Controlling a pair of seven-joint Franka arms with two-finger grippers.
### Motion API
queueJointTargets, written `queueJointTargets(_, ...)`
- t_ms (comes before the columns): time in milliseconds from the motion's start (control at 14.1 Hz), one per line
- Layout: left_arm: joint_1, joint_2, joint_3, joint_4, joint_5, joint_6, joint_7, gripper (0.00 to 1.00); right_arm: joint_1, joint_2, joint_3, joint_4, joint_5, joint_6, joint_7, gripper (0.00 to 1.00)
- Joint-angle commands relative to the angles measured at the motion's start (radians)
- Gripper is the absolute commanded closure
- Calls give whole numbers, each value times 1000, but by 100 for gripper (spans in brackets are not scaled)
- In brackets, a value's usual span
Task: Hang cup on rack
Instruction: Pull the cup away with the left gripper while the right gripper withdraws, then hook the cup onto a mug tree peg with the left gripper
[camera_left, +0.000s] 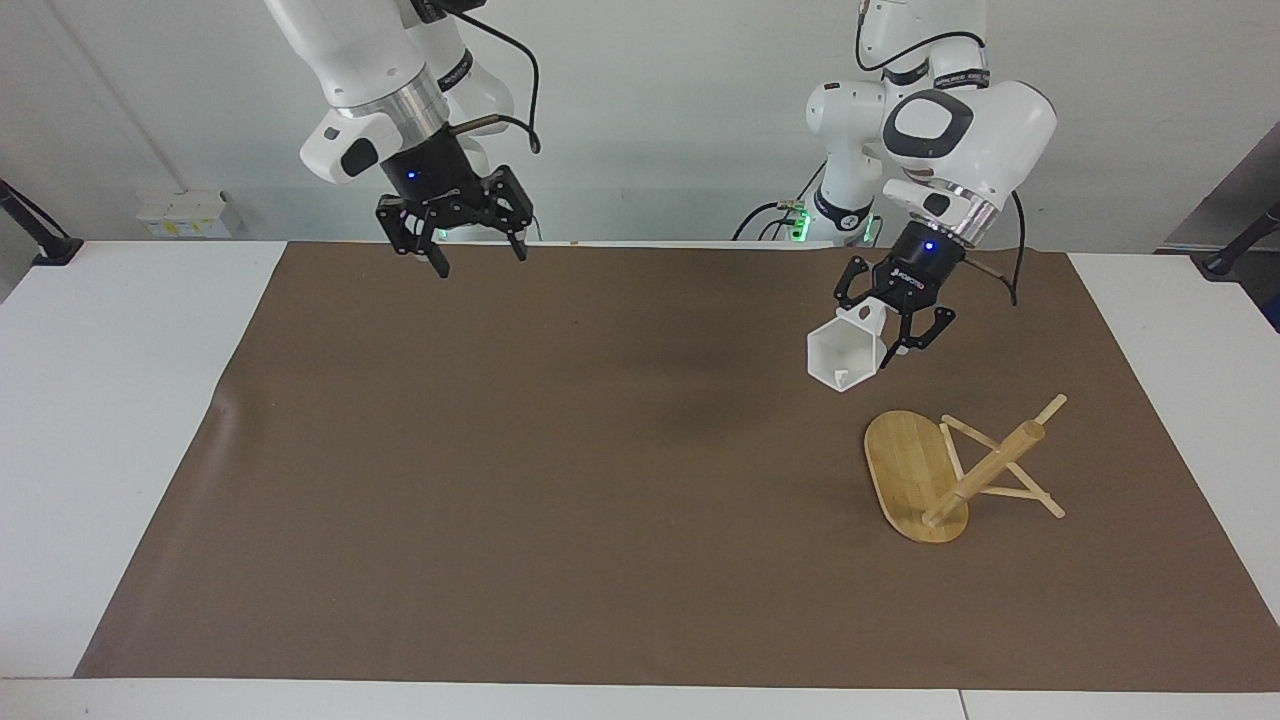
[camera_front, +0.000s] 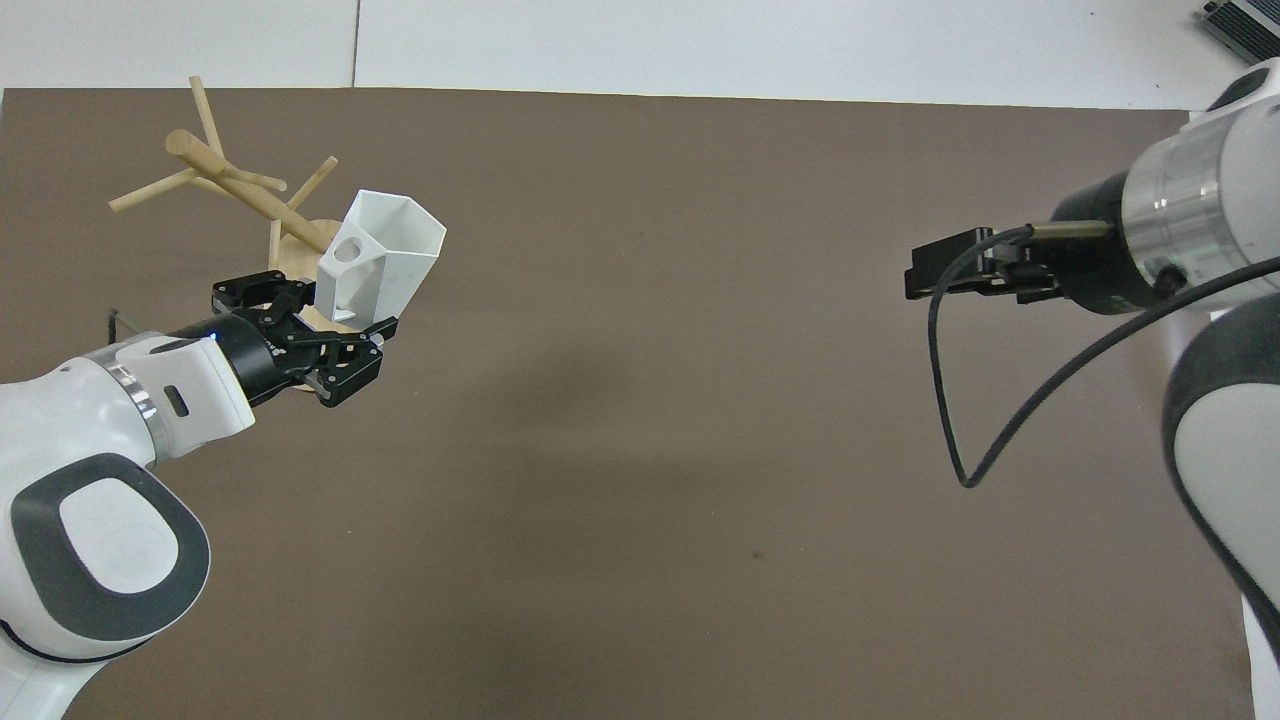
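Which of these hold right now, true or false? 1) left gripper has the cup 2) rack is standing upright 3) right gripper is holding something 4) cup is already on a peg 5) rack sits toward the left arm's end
1) True: the left gripper is shut on the cup across its body, in the air.
2) True: the rack stands upright, its base flat and its post rising over the brown mat.
3) False: the right gripper is open and empty, waiting raised.
4) False: the cup hangs clear of the rack, touching no peg.
5) True.
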Motion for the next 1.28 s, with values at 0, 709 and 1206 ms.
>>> queueJointTargets(0, -13, 39, 3, 19, -4, 35, -98, 100, -4, -53, -76, -75, -36, 17, 12, 0)
queueJointTargets(709, 29, 186, 12, 132, 50, 75, -137, 100, -4, -132, -229, -238, -197, 33, -91, 0)
queueJointTargets(1206, 62, 227, 15, 178, 157, 63, -260, 100, 7, -148, -157, -258, -180, 17, 82, 0)
